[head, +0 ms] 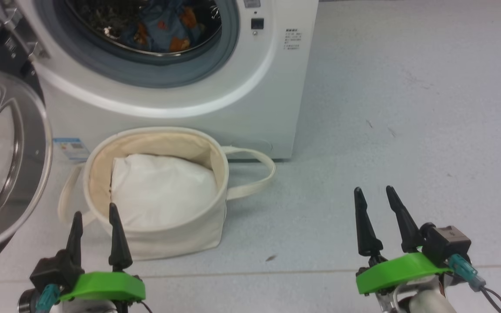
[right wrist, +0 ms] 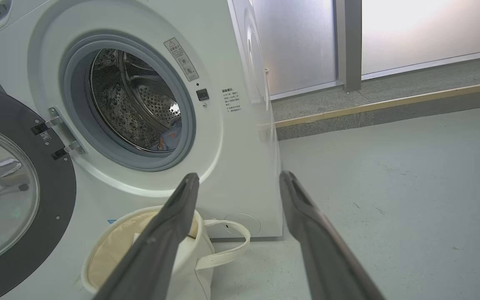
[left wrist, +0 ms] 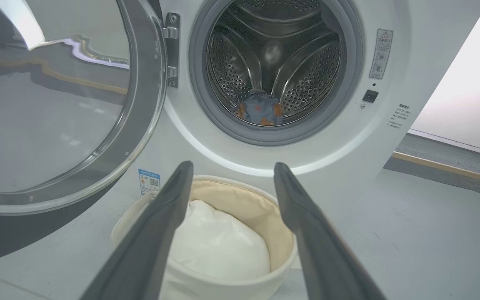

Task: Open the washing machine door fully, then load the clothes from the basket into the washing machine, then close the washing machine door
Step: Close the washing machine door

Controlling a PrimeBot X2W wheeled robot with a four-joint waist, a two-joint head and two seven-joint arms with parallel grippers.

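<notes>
The white washing machine (head: 242,95) stands ahead with its round black door (head: 2,165) swung wide open to the left. Denim-blue clothes (head: 163,26) with orange prints lie in the steel drum (left wrist: 273,62), also seen as clothes (left wrist: 261,110). The cream basket (head: 215,226) sits on the floor below the opening and holds a plain white pillow-like bundle (head: 159,191). My left gripper (head: 95,217) is open and empty, just in front of the basket's near rim. My right gripper (head: 374,191) is open and empty over bare floor to the right of the basket (right wrist: 98,266).
Grey floor (head: 407,130) stretches to the right of the machine. A raised step with a wooden edge (right wrist: 390,104) and frosted glass panels (right wrist: 298,41) lie beyond the machine's right side. The open door (left wrist: 56,125) juts out on the left.
</notes>
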